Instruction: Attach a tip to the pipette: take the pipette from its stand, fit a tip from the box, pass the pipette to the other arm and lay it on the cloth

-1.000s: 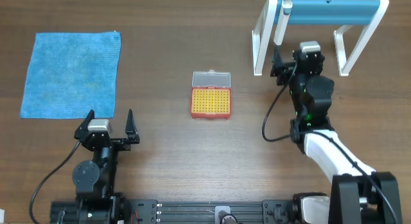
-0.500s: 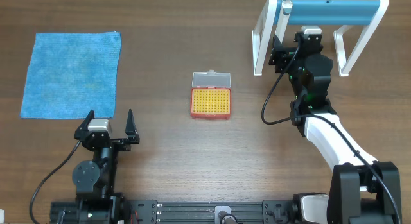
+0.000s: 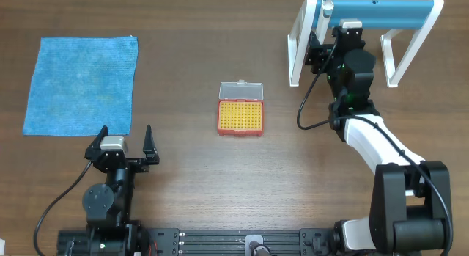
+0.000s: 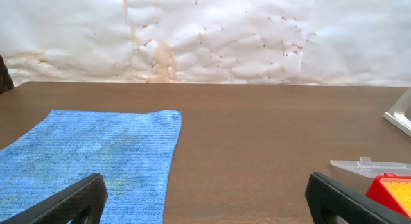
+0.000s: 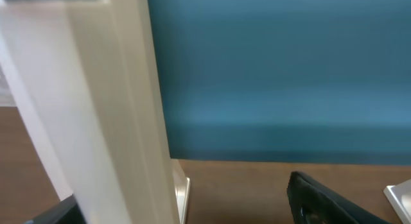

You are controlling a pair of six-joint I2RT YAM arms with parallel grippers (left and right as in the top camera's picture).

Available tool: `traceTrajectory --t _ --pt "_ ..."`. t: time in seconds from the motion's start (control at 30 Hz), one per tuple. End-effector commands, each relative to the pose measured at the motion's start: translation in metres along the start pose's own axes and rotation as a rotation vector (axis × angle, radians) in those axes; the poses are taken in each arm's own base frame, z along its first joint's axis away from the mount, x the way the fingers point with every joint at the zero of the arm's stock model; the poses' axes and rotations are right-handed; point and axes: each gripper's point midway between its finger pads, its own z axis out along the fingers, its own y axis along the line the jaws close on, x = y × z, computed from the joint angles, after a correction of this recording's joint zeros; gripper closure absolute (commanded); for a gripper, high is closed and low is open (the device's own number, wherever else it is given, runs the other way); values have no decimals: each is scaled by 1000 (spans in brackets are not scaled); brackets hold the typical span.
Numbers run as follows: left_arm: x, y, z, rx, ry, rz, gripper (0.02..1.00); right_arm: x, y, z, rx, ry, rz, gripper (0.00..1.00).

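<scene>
The pipette (image 3: 327, 5) hangs at the left end of the stand (image 3: 374, 12), which has white legs and a blue top bar. My right gripper (image 3: 325, 52) is open just in front of that end, below the bar. In the right wrist view its fingers (image 5: 321, 199) are spread wide, with the white pipette (image 5: 109, 102) and the blue bar (image 5: 282, 76) very close. The orange tip box (image 3: 240, 117) with a clear lid lies mid-table. My left gripper (image 3: 124, 136) rests open near the front, beside the blue cloth (image 3: 80, 86). The cloth (image 4: 90, 153) and a corner of the tip box (image 4: 393, 187) lie ahead of it.
The brown table (image 3: 190, 58) has free room between the cloth, the tip box and the stand. A white papered wall (image 4: 205, 38) stands behind the table's far edge. The right arm's cable (image 3: 306, 116) loops beside its forearm.
My right gripper has moved up the picture, in under the stand's left end near the pipette. The left arm, tip box and cloth have not moved.
</scene>
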Motion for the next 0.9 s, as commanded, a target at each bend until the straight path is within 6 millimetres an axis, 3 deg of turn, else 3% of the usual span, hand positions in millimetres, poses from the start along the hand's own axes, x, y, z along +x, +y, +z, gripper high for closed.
traceTrajectory --t 0.03,0.3,0.33,0.37,0.4,0.43,0.57,0.67,0.8,0.9 --pt "1 1 0 -8 2 -4 23 -6 5 8 -17 -23 -17 167" --pt "1 1 0 -8 2 -4 23 -3 5 11 -17 -26 -17 172" --pt "1 1 0 -8 2 -4 23 -3 5 11 -17 -26 -17 299" --pt "1 1 0 -8 2 -4 23 -3 5 11 -17 -25 -17 632" --pt "1 1 0 -8 2 -4 23 -3 5 11 -17 -26 -17 805" --pt "1 1 0 -8 2 -4 23 -3 5 11 -17 -26 -17 917" --pt "1 1 0 -8 2 -4 23 -4 5 11 -18 -28 -17 919" --pt "1 1 0 -8 2 -4 23 -16 6 5 -19 -56 -19 919" --pt "1 1 0 -8 2 -4 23 -54 9 -13 -24 -142 -23 919" --pt "1 1 0 -8 2 -4 23 -70 11 -26 -26 -165 -25 919"
